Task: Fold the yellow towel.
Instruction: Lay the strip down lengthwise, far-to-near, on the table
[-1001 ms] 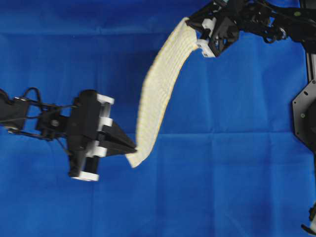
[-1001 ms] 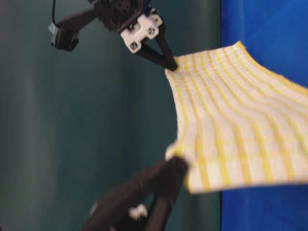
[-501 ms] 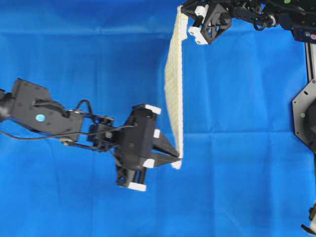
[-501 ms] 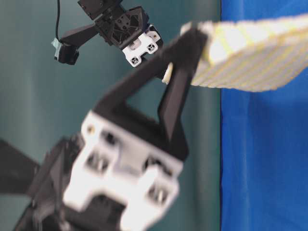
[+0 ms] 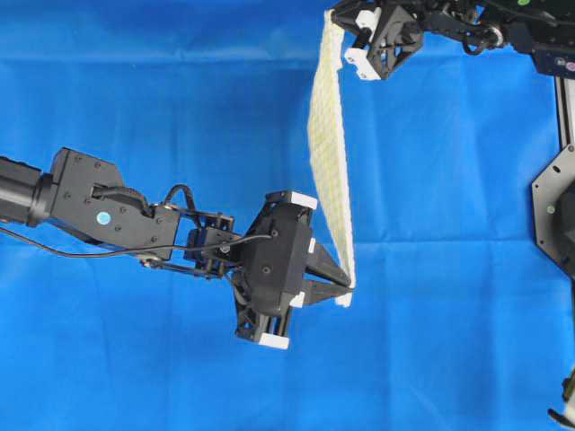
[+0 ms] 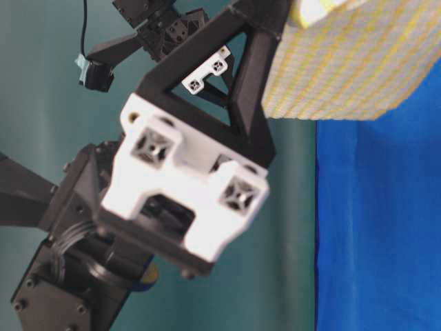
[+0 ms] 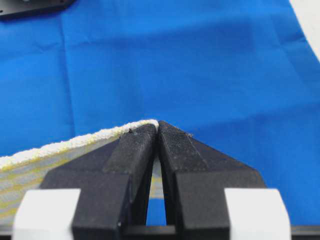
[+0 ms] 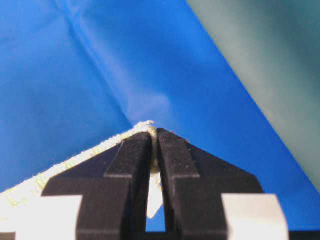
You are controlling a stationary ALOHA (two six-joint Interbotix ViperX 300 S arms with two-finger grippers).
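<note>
Pale yellow towel [image 5: 327, 153] with fine yellow-white check; plain blue table covering [image 5: 135, 90]; black-and-white grippers.

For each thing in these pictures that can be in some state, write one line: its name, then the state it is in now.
Towel: lifted off the table, stretched edge-on between the two grippers, held at two corners.
Left gripper: shut on one towel corner.
Right gripper: shut on another towel corner.
Table cover: spread flat, creased.
</note>
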